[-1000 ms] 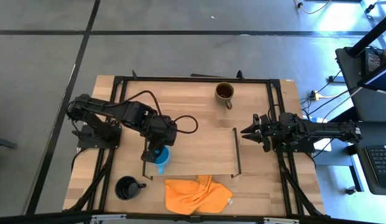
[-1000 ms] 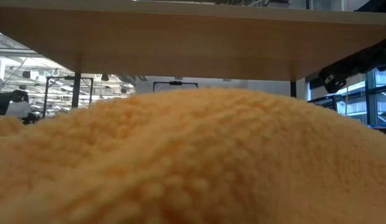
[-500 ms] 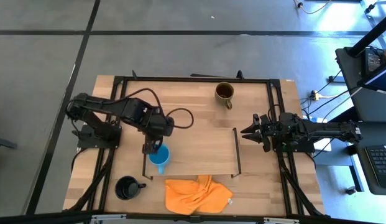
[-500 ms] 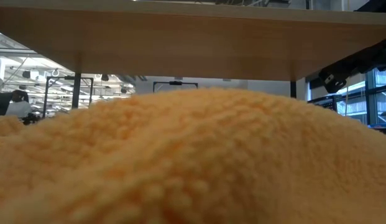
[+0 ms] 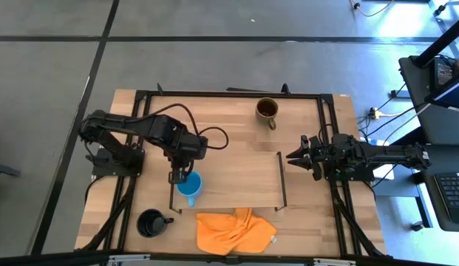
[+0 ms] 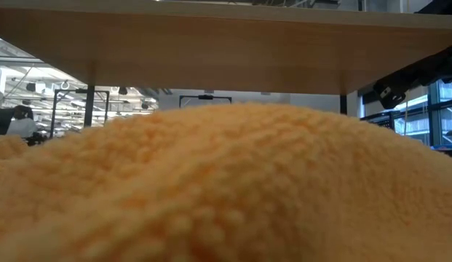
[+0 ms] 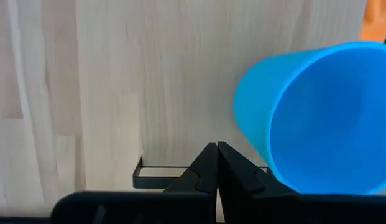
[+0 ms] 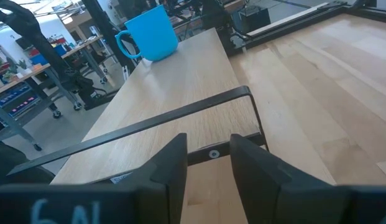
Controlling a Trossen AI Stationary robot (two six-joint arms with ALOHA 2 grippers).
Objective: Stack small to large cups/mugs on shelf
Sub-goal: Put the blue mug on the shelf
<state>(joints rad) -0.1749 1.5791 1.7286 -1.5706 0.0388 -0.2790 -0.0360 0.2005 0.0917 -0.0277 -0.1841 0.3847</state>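
The broad light-wood bench (image 5: 229, 125) carries the low rectangular light-wood shelf with thin black metal end frames (image 5: 236, 177). A crumpled orange fleece cloth (image 5: 235, 230) lies just off the shelf's near edge (it fills the low view). The larger olive-brown glazed mug (image 5: 267, 110) stands beyond the shelf's far edge, and the medium black mug (image 5: 151, 222) stands off its left near corner. The small light-blue mug (image 5: 190, 186) sits on the shelf's left end. The left pincer (image 5: 177, 176), fingers together, hangs beside it; the right pincer (image 5: 294, 157), fingers apart, waits at the shelf's right end.
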